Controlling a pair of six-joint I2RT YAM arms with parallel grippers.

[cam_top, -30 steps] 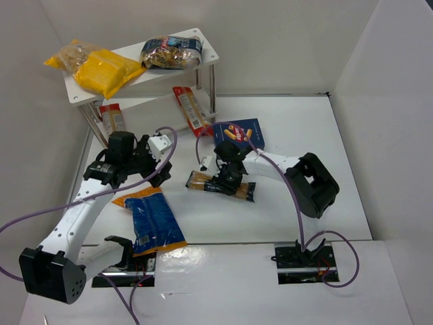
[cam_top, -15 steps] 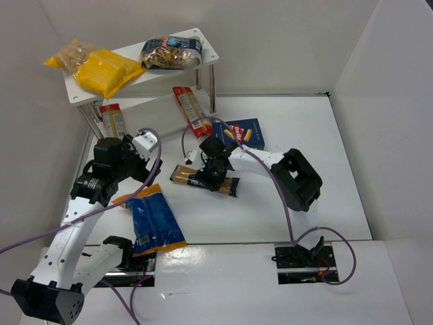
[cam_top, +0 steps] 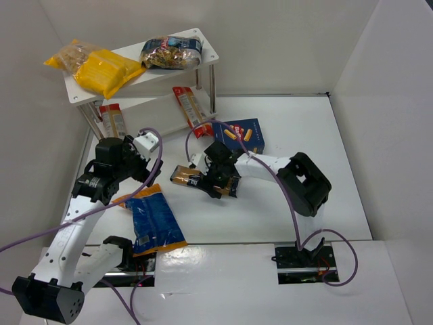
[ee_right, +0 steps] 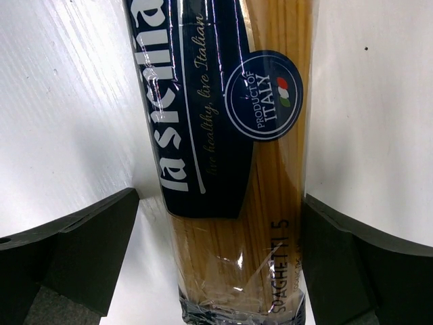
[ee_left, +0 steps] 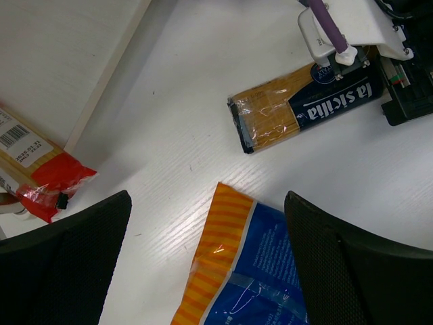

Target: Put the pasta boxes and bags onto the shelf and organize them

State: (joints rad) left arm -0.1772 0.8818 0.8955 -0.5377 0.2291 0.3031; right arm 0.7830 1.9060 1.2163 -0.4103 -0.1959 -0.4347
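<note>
R gripper (ee_right: 218, 200) astride spaghetti pack (ee_right: 223, 101) (far end cropped), jaws apart

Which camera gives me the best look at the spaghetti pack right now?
Right wrist: the spaghetti pack fills the frame, label readable, lying inside the open right gripper. Left wrist shows one golden end and part of the label. The top view shows it partly covered by that gripper.

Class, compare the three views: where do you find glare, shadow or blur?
Top external view: even light, sharp, soft shadow under the shelf. Left wrist view: glare streak on the blue bag. Right wrist view: spaghetti pack sharp, wrap reflections near its lower end.
</note>
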